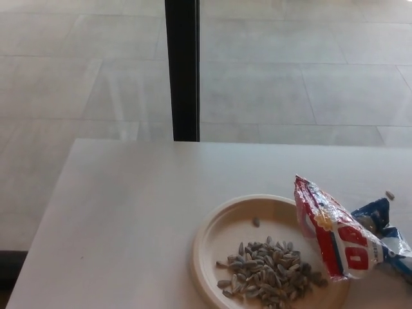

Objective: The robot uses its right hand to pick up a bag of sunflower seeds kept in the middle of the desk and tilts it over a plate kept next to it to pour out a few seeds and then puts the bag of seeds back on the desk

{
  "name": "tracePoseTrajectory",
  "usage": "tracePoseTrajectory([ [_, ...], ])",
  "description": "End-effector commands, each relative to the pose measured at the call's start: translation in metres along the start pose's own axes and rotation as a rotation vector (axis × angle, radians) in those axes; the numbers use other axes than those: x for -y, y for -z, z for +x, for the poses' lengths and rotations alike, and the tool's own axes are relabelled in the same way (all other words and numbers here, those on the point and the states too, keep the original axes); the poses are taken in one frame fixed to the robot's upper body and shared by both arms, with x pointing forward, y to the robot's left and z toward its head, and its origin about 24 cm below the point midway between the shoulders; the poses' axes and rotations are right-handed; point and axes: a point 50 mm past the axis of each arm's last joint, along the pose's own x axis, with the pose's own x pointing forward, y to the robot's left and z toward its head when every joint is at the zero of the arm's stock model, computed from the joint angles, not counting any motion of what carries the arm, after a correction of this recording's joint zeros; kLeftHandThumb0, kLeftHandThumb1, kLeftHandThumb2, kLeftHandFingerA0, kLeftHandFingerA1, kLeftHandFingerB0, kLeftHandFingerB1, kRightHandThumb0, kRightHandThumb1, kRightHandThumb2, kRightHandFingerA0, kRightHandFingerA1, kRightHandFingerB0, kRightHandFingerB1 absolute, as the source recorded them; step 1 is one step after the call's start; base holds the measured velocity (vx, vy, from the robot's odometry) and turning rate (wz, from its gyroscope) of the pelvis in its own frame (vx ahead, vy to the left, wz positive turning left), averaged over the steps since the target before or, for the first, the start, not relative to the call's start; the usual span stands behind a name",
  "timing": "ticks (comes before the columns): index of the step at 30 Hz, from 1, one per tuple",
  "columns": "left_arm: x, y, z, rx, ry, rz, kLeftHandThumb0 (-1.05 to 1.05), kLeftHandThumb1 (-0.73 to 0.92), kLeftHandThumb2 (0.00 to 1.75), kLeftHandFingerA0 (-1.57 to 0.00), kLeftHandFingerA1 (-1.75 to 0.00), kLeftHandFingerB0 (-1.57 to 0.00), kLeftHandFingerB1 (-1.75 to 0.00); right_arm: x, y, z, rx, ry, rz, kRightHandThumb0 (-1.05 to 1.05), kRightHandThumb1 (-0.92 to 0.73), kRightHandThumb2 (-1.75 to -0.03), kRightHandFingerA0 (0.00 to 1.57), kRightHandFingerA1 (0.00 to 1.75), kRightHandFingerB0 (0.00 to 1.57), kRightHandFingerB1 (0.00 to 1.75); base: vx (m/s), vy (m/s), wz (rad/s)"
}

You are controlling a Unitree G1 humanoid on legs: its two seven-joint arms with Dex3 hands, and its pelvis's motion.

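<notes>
A red, white and blue bag of sunflower seeds (341, 232) rests on the white desk (129, 212) at the right, leaning over the right rim of a cream plate (222, 235). A heap of grey seeds (267, 270) lies in the plate's near half, and one lone seed (255, 221) sits further back in it. Neither of my hands shows in the head view. Nothing holds the bag.
One stray seed (389, 194) lies on the desk near the right edge. A black post (183, 71) stands behind the desk's far edge, with tiled floor (290, 77) beyond. The desk's left edge drops to the floor.
</notes>
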Motion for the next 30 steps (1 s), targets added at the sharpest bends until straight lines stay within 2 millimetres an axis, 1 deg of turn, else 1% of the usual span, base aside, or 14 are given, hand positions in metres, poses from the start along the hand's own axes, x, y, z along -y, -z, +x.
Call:
tracePoseTrajectory([
  [1,-0.004,-0.007,0.001,0.023,-0.018,-0.031,-0.78,0.73,0.62,-0.44,-0.48,-0.36,-0.36,0.122,0.085,-0.083,0.001,0.617,0.798,-0.69,-0.58,-0.63,0.0,0.07,0.07,0.39,0.0,0.0,0.0],
  [5,-0.003,-0.005,0.0,0.03,-0.004,-0.027,-0.8,0.73,0.62,-0.43,-0.49,-0.35,-0.36,0.138,0.121,-0.115,0.028,0.926,1.019,-0.64,-0.55,-0.73,0.0,0.31,0.01,0.53,0.0,0.0,0.0],
  [14,-0.008,-0.003,-0.003,0.051,-0.011,-0.109,-0.77,0.73,0.62,-0.44,-0.53,-0.37,-0.38,0.106,0.216,-0.168,-0.11,1.283,1.156,-0.81,-0.66,-0.61,0.0,0.15,0.0,0.37,0.0,0.0,0.0],
  [15,-0.009,-0.003,-0.003,0.053,-0.013,-0.097,-0.78,0.57,0.99,-0.39,-0.59,-0.28,-0.5,0.089,0.22,-0.17,-0.191,1.304,1.12,-0.77,-0.67,-0.84,0.0,0.4,0.0,0.41,0.0,0.0,0.0],
  [17,-0.008,-0.008,-0.002,0.069,-0.008,-0.098,-0.78,0.56,0.98,-0.41,-0.61,-0.33,-0.51,0.069,0.223,-0.174,-0.298,1.296,1.063,-0.69,-0.76,-0.68,0.0,0.37,0.0,0.31,0.0,0.0,0.0],
  [18,-0.009,-0.008,-0.002,0.068,-0.009,-0.107,-0.8,0.73,0.62,-0.45,-0.52,-0.37,-0.37,0.061,0.226,-0.174,-0.376,1.331,1.046,-0.7,-0.75,-0.63,0.0,0.59,0.0,0.45,0.0,0.0,0.0],
  [19,-0.01,-0.009,-0.002,0.07,-0.008,-0.106,-0.8,0.73,0.62,-0.45,-0.52,-0.37,-0.37,0.06,0.227,-0.175,-0.385,1.338,1.046,-0.7,-0.75,-0.63,0.0,0.59,0.0,0.45,0.0,0.0,0.0],
  [20,-0.01,-0.008,-0.003,0.071,0.0,-0.119,-0.82,0.73,0.62,-0.41,-0.54,-0.33,-0.38,0.043,0.235,-0.175,-0.547,1.283,0.973,-0.77,-0.73,-0.57,0.07,1.17,0.0,0.83,0.0,0.0,0.0],
  [22,-0.01,-0.009,-0.002,0.069,-0.001,-0.123,-0.77,0.75,0.63,-0.43,-0.55,-0.32,-0.38,0.031,0.238,-0.173,-0.618,1.231,0.928,-0.72,-0.77,-0.57,0.0,1.29,0.0,0.6,0.0,0.0,0.0],
  [23,-0.01,-0.007,-0.002,0.05,-0.017,-0.113,-0.76,0.74,0.62,-0.45,-0.53,-0.33,-0.39,0.023,0.238,-0.174,-0.623,1.179,0.92,-0.71,-0.69,-0.64,0.0,0.96,0.0,0.55,0.0,0.0,0.0],
  [24,-0.011,-0.003,-0.002,0.005,-0.047,-0.098,-0.74,0.56,0.95,-0.44,-0.62,-0.3,-0.52,0.009,0.242,-0.177,-0.646,1.102,0.941,-0.74,-0.69,-0.71,0.0,0.24,0.0,0.16,0.0,0.0,0.0],
  [25,-0.014,0.006,-0.004,-0.051,-0.085,-0.095,-0.74,0.55,0.96,-0.45,-0.65,-0.29,-0.53,-0.009,0.257,-0.184,-0.761,0.976,0.943,-0.86,-0.51,-0.92,0.0,0.4,0.0,0.35,0.0,0.0,0.0],
  [29,-0.017,0.008,-0.006,-0.072,-0.107,-0.082,-0.84,0.62,0.99,-0.45,-0.65,-0.28,-0.52,-0.022,0.272,-0.194,-0.895,0.881,0.919,-0.88,-0.51,-0.9,0.0,0.44,0.0,0.26,0.0,0.0,0.0],
  [30,-0.02,0.01,-0.007,-0.083,-0.117,-0.073,-0.77,0.76,0.63,-0.46,-0.59,-0.3,-0.4,-0.026,0.275,-0.203,-0.955,0.847,0.922,-0.9,-0.52,-0.89,0.0,0.48,0.0,0.25,0.0,0.0,0.0],
])
